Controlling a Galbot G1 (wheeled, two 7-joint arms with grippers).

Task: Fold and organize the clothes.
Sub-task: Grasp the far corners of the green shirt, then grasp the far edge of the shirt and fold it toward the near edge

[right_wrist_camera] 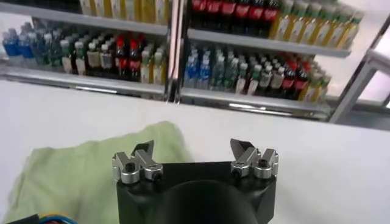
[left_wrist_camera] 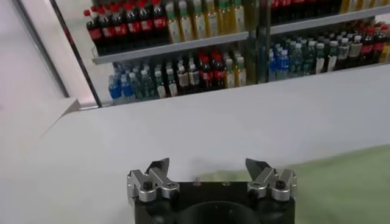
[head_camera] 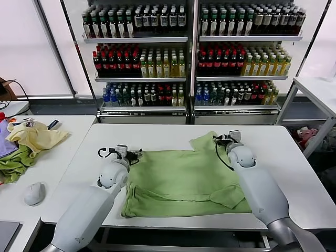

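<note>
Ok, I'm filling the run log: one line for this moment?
shirt flat on table, partly folded | left gripper open at its left edge | right gripper open at far-right corner

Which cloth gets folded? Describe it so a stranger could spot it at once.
Start at the white table in front of the bottle shelves. The light green polo shirt lies spread there between the left gripper and right gripper. The yellow garment and darker green cloth sit bunched on the side table.
</note>
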